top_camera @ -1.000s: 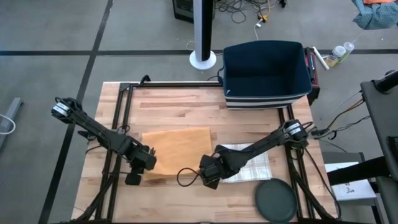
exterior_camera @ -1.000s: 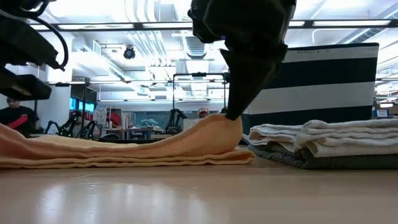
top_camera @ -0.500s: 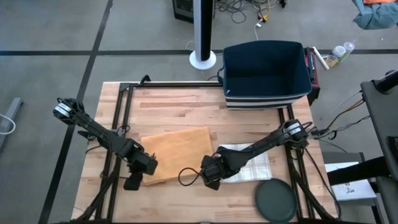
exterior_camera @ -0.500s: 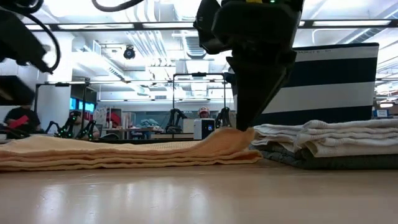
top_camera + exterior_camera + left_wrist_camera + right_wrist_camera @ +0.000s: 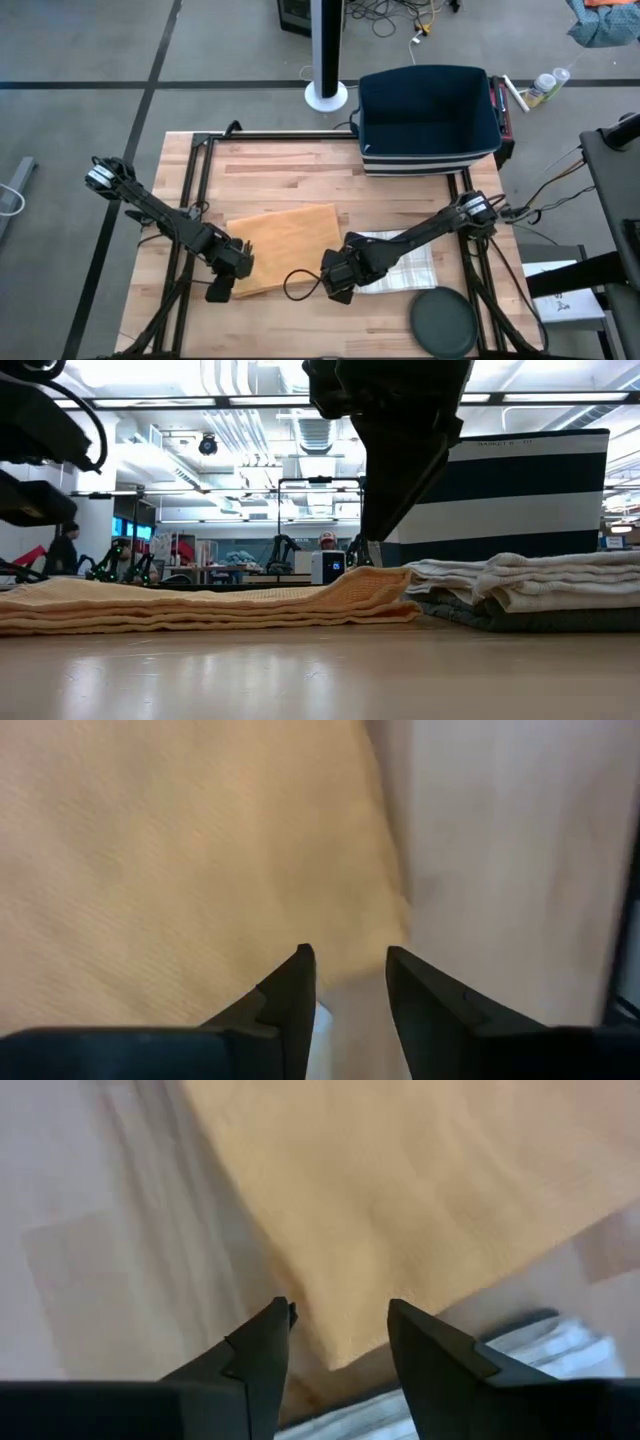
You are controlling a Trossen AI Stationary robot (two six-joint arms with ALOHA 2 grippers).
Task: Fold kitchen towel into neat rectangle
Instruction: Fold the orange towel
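Wooden table (image 5: 280,165) carries the towel (image 5: 285,245) folded flat near its front edge, layers stacked evenly. Left gripper (image 5: 222,283) hangs released over the towel's front-left corner; right gripper (image 5: 337,284) hangs released over its front-right corner, probably placed to square up the fold. A stack of folded towels (image 5: 405,265) crowds the right side, so free room lies leftward and toward the bin (image 5: 428,120).

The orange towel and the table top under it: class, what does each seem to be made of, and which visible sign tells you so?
Orange towel: apparently a soft woven cloth, matte; the left wrist view shows a fine ribbed weave, and the low view shows limp stacked layers.
Table top: seemingly wood, butcher-block style, with a smooth, slightly glossy finish; the high view shows joined pale planks with grain.
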